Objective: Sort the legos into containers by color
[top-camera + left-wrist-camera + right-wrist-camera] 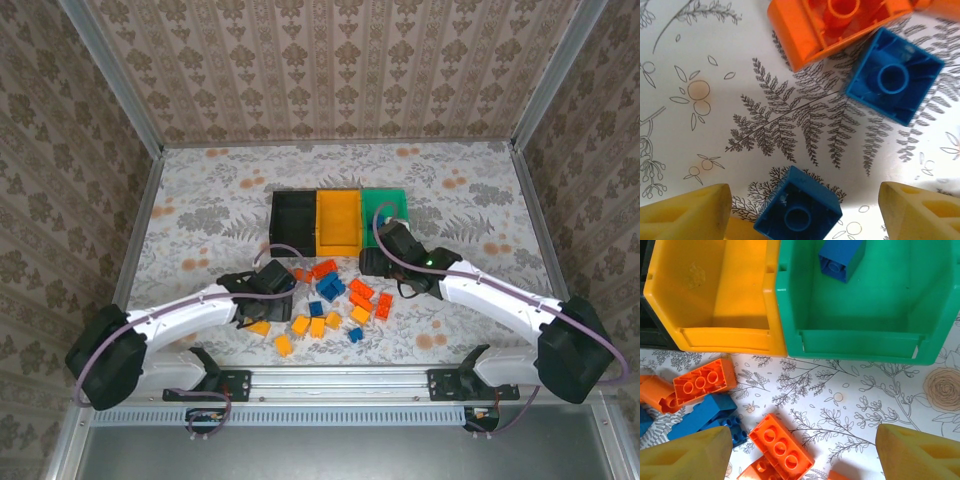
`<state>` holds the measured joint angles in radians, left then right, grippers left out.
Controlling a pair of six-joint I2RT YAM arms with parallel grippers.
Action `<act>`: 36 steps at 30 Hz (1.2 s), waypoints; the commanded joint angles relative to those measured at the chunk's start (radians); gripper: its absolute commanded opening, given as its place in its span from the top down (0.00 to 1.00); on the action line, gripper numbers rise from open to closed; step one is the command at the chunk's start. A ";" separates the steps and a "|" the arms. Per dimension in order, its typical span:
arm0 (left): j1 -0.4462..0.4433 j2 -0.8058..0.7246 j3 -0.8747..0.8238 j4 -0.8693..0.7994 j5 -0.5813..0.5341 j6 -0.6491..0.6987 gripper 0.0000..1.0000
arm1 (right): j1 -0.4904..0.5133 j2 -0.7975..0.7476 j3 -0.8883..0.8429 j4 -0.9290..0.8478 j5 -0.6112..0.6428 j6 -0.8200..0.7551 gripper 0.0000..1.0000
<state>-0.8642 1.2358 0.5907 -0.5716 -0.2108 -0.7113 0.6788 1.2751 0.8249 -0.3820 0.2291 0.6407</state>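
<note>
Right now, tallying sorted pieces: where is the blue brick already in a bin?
In the right wrist view, the blue brick lies inside the green bin, toward its far end; the yellow bin adjoins leftward.

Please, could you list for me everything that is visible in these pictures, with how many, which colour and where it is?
bins: three, black, orange-yellow and green, joined in a row mid-table
brick in bin: one, blue, inside the green bin
blue bricks: about four, loose on the table in front of the bins
red-orange bricks: about five, loose, closest to the bins
yellow bricks: about six, loose, closest to the arms
tablecloth: one, pale with flower print, under everything
walls: three, patterned wallpaper, around the table
arms: two, white and black, at the near edge
left gripper: one, yellow fingers, open, above one of the blue bricks
right gripper: one, yellow fingers, open, in front of the green bin
</note>
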 commanded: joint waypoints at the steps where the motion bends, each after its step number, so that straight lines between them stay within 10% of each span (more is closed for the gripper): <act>1: -0.006 0.026 -0.028 0.012 -0.018 -0.024 0.23 | 0.003 -0.035 -0.012 -0.010 0.043 0.020 0.23; 24: -0.016 0.018 -0.021 0.066 0.011 0.019 0.62 | -0.002 -0.093 -0.027 -0.038 0.111 0.042 0.22; 36: -0.067 0.178 0.383 0.100 0.034 0.129 0.66 | -0.068 -0.276 -0.130 -0.099 0.192 0.116 0.22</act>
<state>-0.9245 1.3361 0.8680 -0.5182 -0.1936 -0.6510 0.6273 1.0500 0.7273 -0.4278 0.3679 0.7170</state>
